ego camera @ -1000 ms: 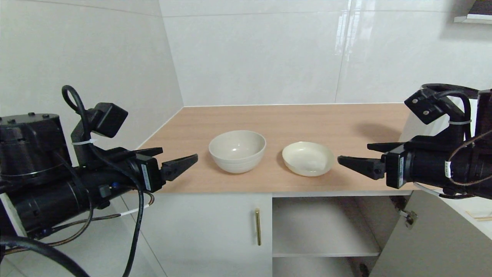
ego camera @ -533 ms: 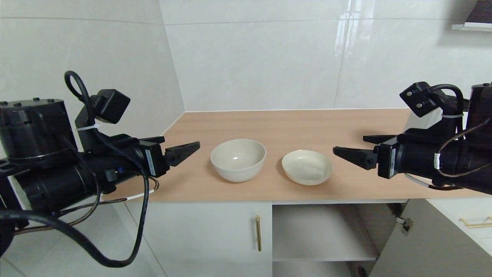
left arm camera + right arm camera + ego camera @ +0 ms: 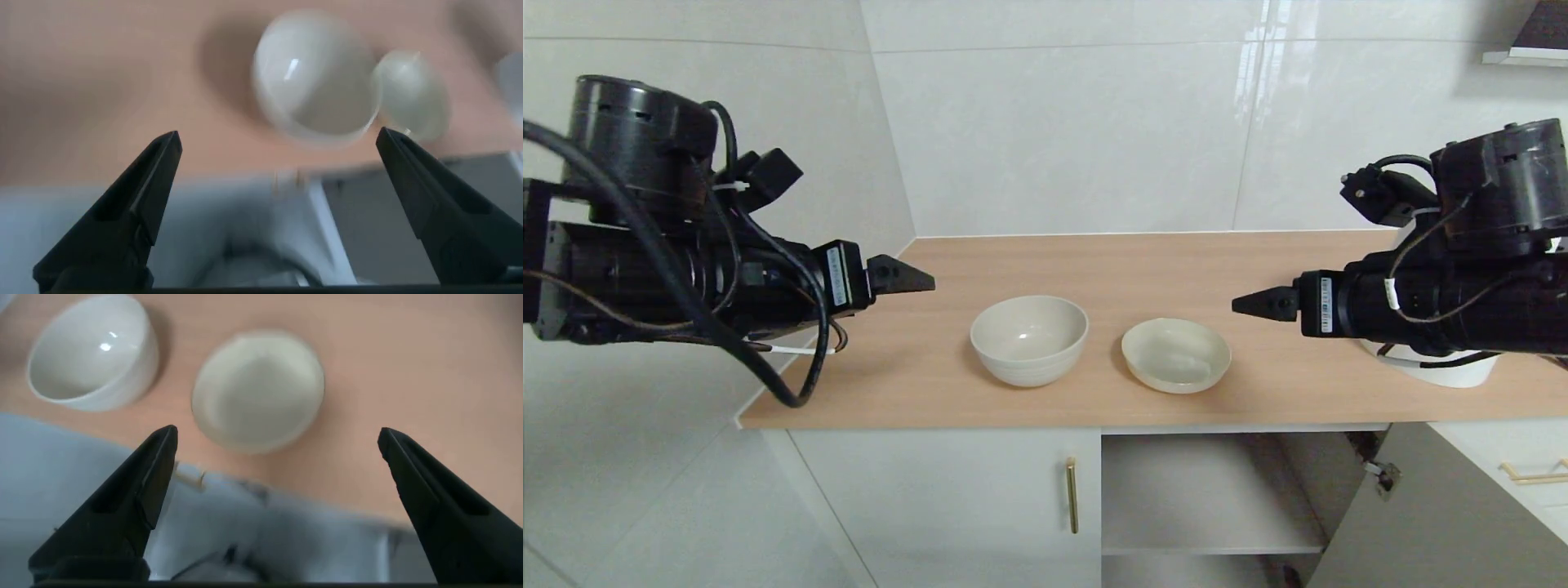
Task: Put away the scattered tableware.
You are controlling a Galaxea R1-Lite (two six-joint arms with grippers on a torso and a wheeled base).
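Head view, near to far: an open cabinet compartment (image 3: 1209, 490) under the counter (image 3: 915, 384); on the counter, an empty deep bowl (image 3: 1028, 339) just beside an empty shallow bowl (image 3: 1176, 354). Left gripper (image 3: 916, 280) and right gripper (image 3: 1250, 305) hover at either side, jaws spread wide; the right arm half hides a white object (image 3: 1462, 371).

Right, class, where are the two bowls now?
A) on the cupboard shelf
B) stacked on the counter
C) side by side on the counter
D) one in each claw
C: the deep bowl and the shallow bowl stand next to each other, not touching, on the counter.
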